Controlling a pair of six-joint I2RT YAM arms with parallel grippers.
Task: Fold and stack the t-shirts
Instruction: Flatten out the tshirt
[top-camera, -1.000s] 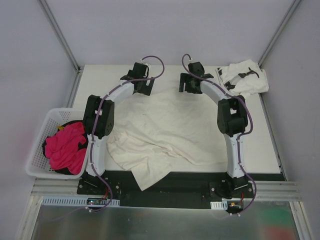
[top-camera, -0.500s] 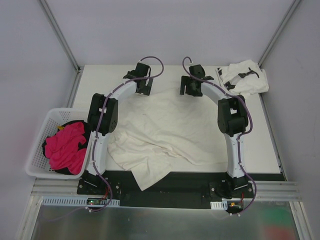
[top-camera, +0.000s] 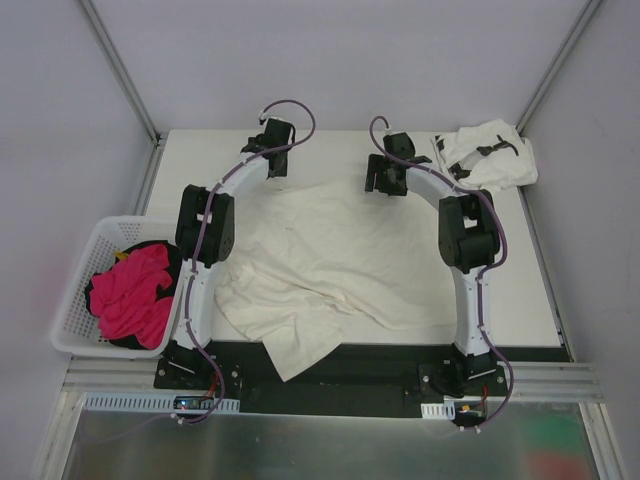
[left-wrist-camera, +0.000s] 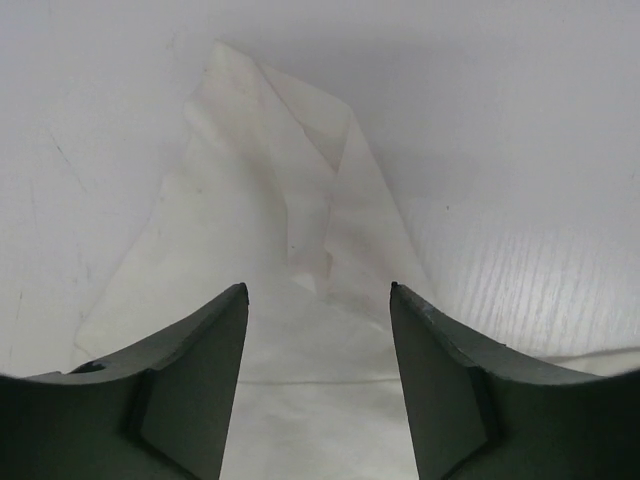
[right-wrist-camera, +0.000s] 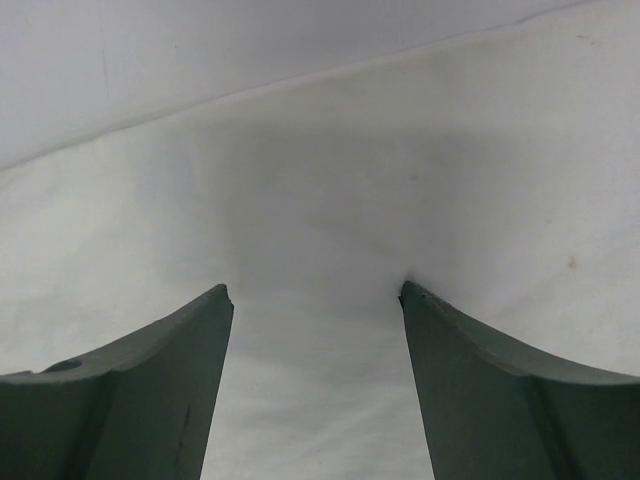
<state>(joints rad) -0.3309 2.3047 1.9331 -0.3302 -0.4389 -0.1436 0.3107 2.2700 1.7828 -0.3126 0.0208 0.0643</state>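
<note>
The large cream-white t-shirt (top-camera: 330, 250) lies spread and rumpled across the middle of the table, one flap hanging over the near edge. My left gripper (top-camera: 274, 165) is at its far left corner. In the left wrist view it (left-wrist-camera: 318, 290) is open, with a pointed fold of the shirt (left-wrist-camera: 290, 200) between and beyond the fingers. My right gripper (top-camera: 383, 183) is at the shirt's far right edge. It (right-wrist-camera: 314, 290) is open and pressed down on the cloth (right-wrist-camera: 320, 180), which dimples at the right fingertip (right-wrist-camera: 412, 295). The white t-shirt with black marks (top-camera: 488, 152) lies bunched at the back right.
A white plastic basket (top-camera: 78, 275) stands off the table's left edge with a pink cloth (top-camera: 130, 295) over something dark inside. Grey walls close in the table on the left, back and right. A black strip runs along the near edge by the arm bases.
The left gripper has moved back towards the far edge of the table, over the shirt's corner. The right gripper has shifted slightly. The cream shirt lies as before.
</note>
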